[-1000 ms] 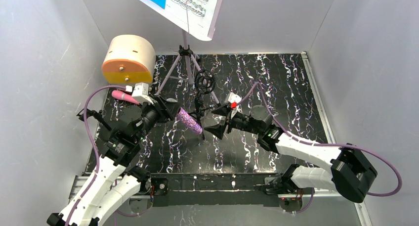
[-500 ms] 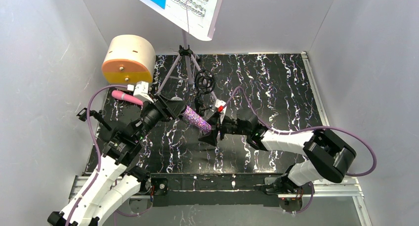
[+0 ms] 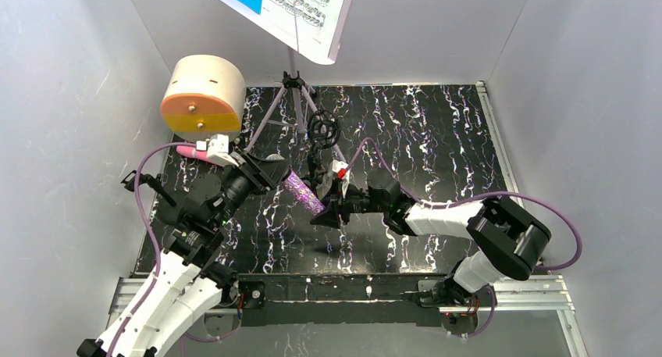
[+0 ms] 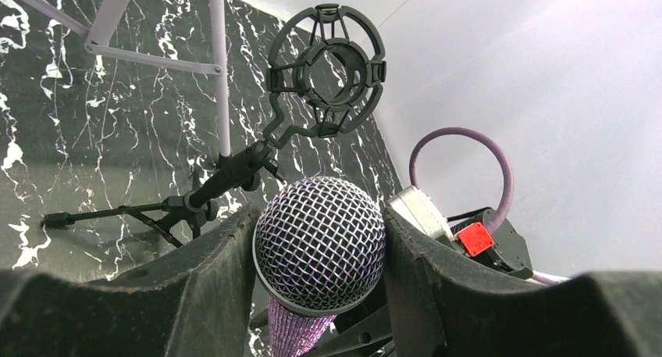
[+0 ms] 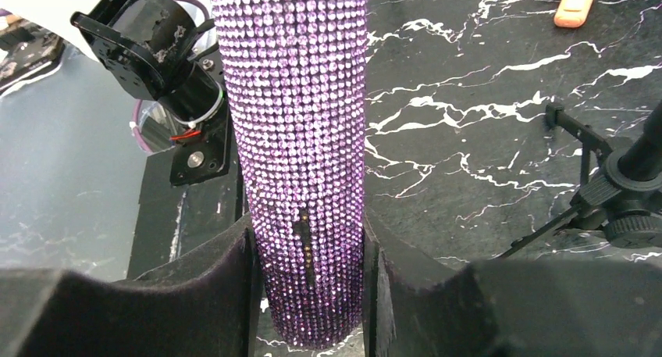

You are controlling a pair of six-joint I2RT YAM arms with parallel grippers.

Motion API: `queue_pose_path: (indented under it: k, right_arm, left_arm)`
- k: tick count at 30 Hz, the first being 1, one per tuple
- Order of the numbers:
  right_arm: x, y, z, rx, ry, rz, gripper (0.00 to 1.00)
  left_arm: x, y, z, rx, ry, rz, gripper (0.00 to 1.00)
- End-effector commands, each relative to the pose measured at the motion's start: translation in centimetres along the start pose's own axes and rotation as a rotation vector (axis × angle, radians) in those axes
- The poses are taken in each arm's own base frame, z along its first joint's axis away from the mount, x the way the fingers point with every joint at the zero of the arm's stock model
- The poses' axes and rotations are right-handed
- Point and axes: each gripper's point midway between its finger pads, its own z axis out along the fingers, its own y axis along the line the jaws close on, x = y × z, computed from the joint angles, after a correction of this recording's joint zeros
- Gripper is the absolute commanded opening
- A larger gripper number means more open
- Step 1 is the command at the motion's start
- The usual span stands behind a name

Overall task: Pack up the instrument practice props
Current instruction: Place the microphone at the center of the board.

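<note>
1. left gripper (image 4: 316,224) was closed round the mesh head of the purple mic (image 3: 303,193).
2. right gripper (image 5: 306,240) was clamped on its beaded handle, mic bridging both.
3. judgement: release only one side, slowly; ring mount (image 4: 328,68) sat just ahead of the left gripper, so keep clear.

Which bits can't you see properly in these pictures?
Top view: the sheet music runs off the top edge; the left arm covers most of the pink microphone.
Left wrist view: the purple mic shows little handle, hidden by its mesh head and the jaws.
Right wrist view: the top edge cuts off its head.
</note>
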Motion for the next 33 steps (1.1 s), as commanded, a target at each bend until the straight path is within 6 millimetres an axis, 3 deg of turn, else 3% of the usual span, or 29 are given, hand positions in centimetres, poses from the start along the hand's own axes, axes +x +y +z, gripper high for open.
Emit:
queue_pose_path:
  k: [1, 5, 10, 19, 33]
  right_arm:
    - [-4.8, 0.2, 0.8, -0.008, -0.131, 0.007, 0.01]
    - [-5.5, -0.7, 1.3, 0.065, -0.16, 0.059, 0.01]
    - [-6.1, -1.7, 2.0, 0.15, -0.196, 0.124, 0.01]
    - [-6.2, -3.2, 3.4, 0.262, -0.218, 0.233, 0.01]
    - [-6.0, -2.7, 5.2, 0.248, -0.199, 0.254, 0.01]
  left_arm:
    - [-0.8, -0.3, -0.4, 0.028, -0.064, -0.021, 0.54]
    - [0.2, 0.5, -0.2, 0.024, -0.061, -0.081, 0.64]
    - [1.7, 1.1, 0.4, 0.039, -0.044, -0.162, 0.67]
    - [4.5, 2.6, 1.4, 0.061, -0.009, -0.277, 0.64]
    - [7.0, 5.1, 3.1, 0.006, 0.002, -0.273, 0.59]
